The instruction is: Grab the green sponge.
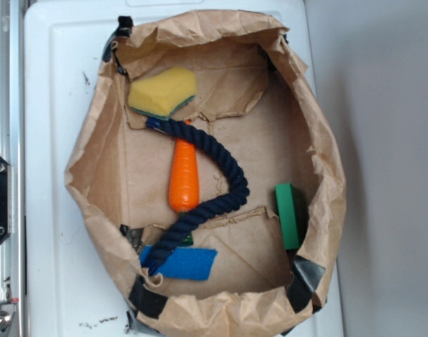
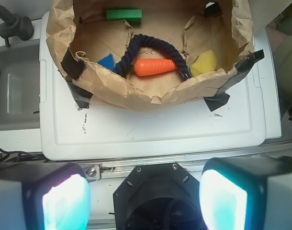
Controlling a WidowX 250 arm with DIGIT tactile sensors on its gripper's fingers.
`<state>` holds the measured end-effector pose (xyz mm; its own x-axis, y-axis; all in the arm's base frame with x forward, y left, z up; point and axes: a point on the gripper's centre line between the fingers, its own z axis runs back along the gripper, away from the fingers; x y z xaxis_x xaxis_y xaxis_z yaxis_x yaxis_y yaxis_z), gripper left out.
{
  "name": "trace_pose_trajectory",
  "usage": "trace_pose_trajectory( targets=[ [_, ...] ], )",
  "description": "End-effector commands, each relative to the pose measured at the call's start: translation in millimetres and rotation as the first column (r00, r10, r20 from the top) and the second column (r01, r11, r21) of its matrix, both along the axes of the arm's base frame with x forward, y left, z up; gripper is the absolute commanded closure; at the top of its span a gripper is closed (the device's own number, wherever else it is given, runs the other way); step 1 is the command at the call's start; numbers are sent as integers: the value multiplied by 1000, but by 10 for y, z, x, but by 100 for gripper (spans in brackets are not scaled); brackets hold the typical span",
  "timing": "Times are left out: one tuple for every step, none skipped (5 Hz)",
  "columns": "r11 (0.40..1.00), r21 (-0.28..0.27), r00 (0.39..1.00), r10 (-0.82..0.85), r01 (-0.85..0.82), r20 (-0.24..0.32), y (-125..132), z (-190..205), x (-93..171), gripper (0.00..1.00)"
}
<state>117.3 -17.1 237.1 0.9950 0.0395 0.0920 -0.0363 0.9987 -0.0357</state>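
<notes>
The green sponge (image 1: 163, 93) lies yellow face up in the far left corner of the brown paper bag (image 1: 88, 175), with a thin dark green layer showing along its lower edge. In the wrist view the green sponge (image 2: 205, 62) shows as a yellow patch at the right, just behind the bag's near wall. My gripper (image 2: 146, 194) hangs well outside the bag, above the metal rail at the edge of the white surface. Its fingers (image 2: 64, 201) stand wide apart and nothing is between them. The exterior view does not show the gripper.
Inside the bag lie an orange carrot (image 1: 184, 175), a dark blue rope (image 1: 224, 175) curving over it, a plain green block (image 1: 290, 214) by the right wall and a flat blue pad (image 1: 186, 262) at the front. The bag sits on a white plastic surface (image 2: 151, 129).
</notes>
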Motion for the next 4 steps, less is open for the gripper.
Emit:
trace_pose_trajectory(
  targets=[
    [1000,0,1000,0,0,0,0,0,0,0],
    [999,6,999,36,-36,11,-69,-27,307,0],
    [1000,8,1000,25,-25,16,-109,-103,671,0],
    [1000,25,1000,-4,3,18,-110,-209,975,0]
  ],
)
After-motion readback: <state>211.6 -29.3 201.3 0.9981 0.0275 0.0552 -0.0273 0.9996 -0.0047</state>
